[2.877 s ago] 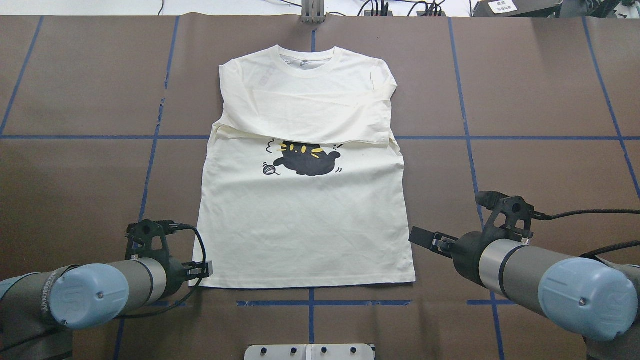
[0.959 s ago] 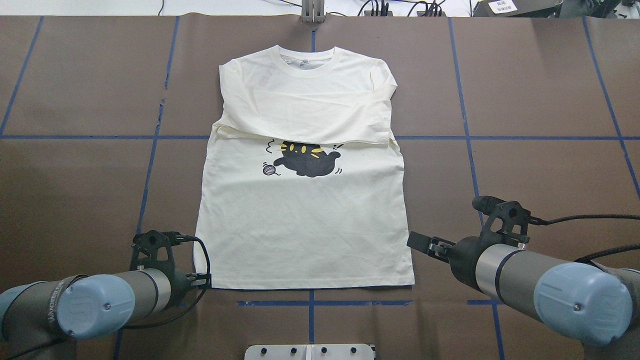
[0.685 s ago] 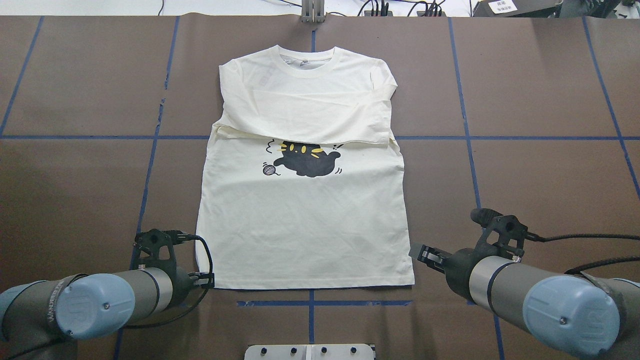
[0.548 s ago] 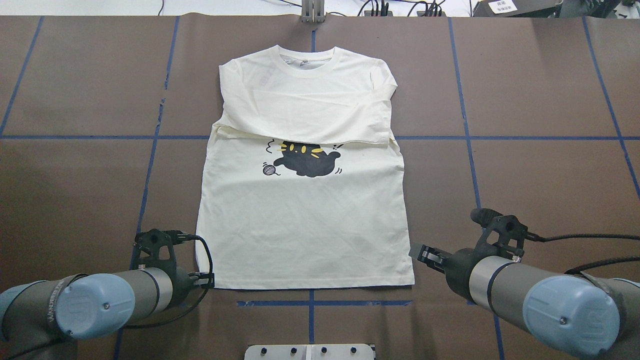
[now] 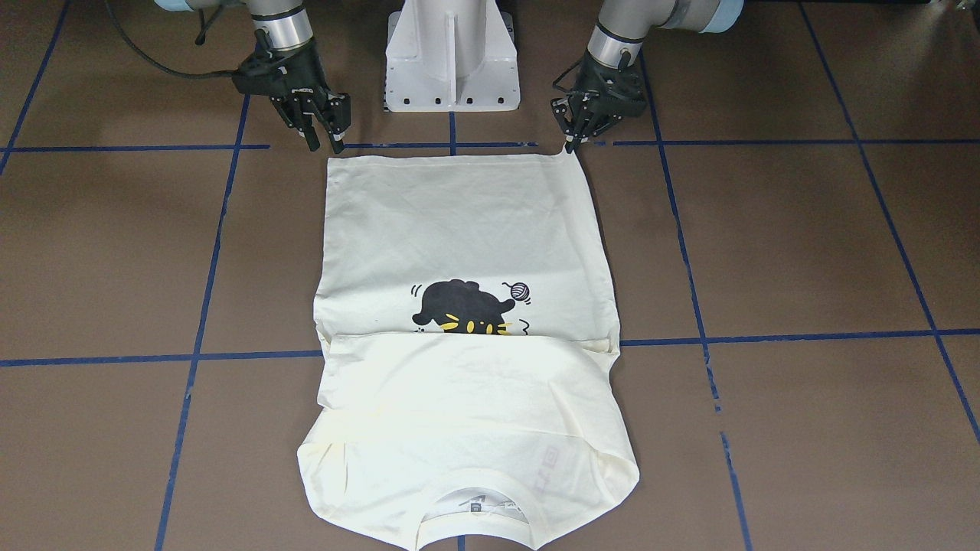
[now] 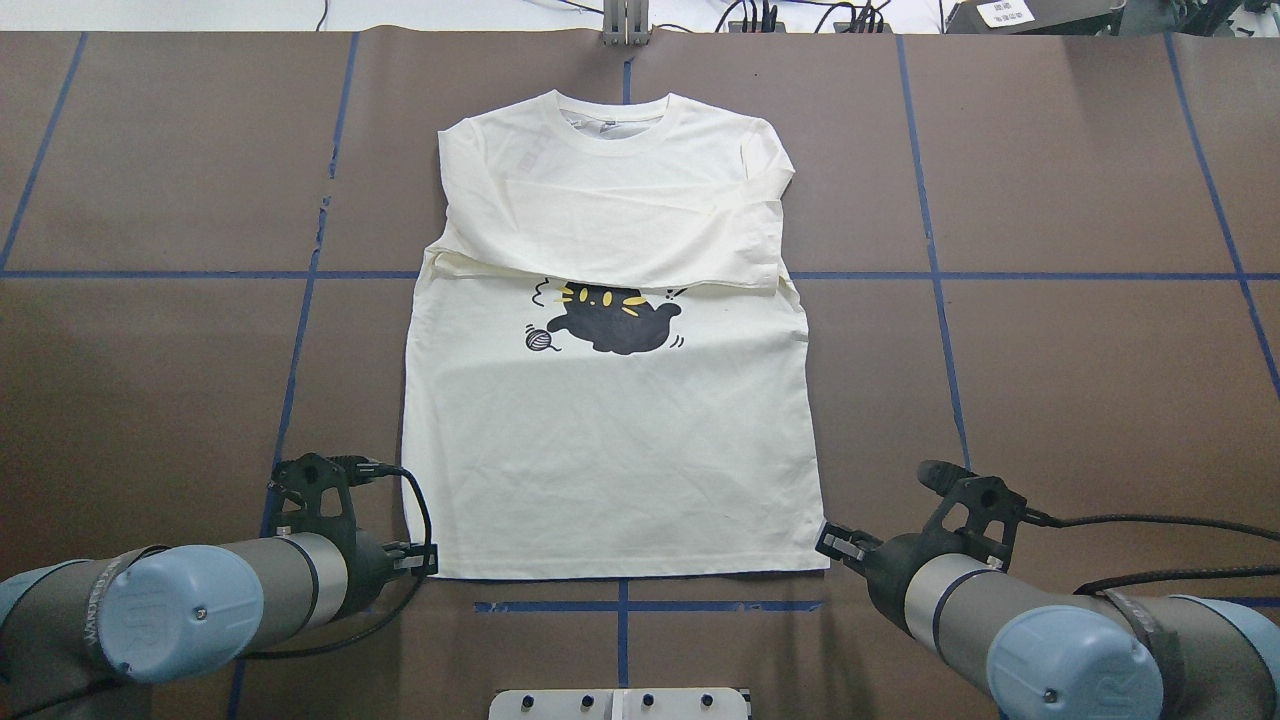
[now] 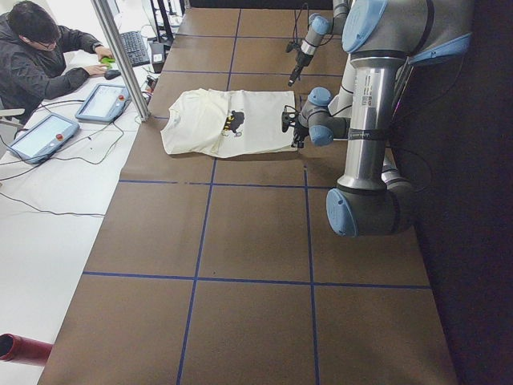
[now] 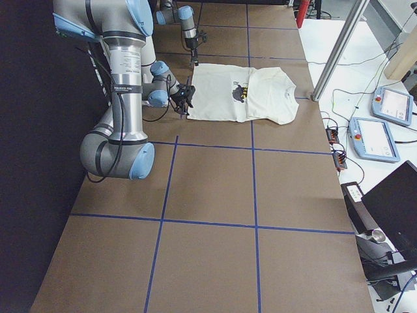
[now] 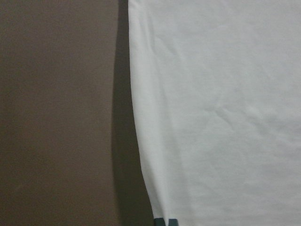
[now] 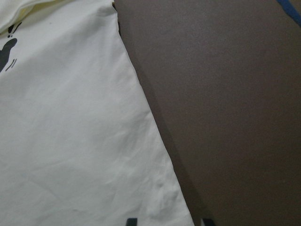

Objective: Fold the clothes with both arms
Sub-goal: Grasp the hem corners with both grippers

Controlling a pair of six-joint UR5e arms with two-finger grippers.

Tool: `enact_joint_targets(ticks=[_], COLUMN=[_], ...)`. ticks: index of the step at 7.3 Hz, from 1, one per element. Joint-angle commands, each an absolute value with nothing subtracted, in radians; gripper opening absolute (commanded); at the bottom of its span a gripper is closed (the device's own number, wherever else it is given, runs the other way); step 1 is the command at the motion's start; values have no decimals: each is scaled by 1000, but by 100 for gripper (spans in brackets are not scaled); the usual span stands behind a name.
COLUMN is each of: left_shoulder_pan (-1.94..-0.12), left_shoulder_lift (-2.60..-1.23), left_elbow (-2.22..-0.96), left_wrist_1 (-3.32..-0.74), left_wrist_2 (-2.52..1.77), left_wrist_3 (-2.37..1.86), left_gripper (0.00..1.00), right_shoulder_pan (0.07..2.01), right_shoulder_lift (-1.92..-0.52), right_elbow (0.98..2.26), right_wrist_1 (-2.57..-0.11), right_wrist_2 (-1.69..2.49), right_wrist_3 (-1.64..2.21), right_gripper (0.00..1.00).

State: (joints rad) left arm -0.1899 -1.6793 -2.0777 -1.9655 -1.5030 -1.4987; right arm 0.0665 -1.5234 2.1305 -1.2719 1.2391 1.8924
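The cream-white T-shirt [image 6: 610, 450] lies flat on the brown table, collar at the far side. Its sleeves are folded across the chest just above the black cat print [image 6: 610, 320]. My left gripper [image 6: 428, 560] is at the hem's near left corner, shut on the cloth edge; the front-facing view shows its fingers [image 5: 570, 144] pinched at that corner. My right gripper [image 6: 832, 543] is open at the hem's near right corner. In the right wrist view its two fingertips straddle the shirt's [image 10: 70, 141] edge.
The white pedestal base [image 5: 452, 61] stands between the arms, just behind the hem. Blue tape lines [image 6: 620, 606] grid the table. A metal post [image 7: 120, 56] stands at the far edge, and a person [image 7: 40, 56] sits at a desk with tablets beyond it.
The right arm has drawn back toward the near edge, bringing its gripper down to the hem's right corner. The left gripper edged right, and the hem's left corner shifted slightly inward.
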Motion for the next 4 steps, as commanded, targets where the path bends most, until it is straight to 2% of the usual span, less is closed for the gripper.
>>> enact_joint_targets(ticks=[1,4], left_shoulder_pan=[-190,-190], left_shoulder_lift=[-1680,-1678], left_elbow=[-2080,-2079], left_wrist_1=[-1965,-1967], left_wrist_2=[-1505,-1506], left_wrist_3=[-1499,-1499], left_gripper=[0,0], right_shoulder_pan=[52,49], right_shoulder_lift=[-1516,-1516], right_elbow=[2093,2069], right_wrist_1=[-1272,-1272], right_wrist_2=[1214,1209], right_wrist_3=[1891,1893], right_gripper=[56,55])
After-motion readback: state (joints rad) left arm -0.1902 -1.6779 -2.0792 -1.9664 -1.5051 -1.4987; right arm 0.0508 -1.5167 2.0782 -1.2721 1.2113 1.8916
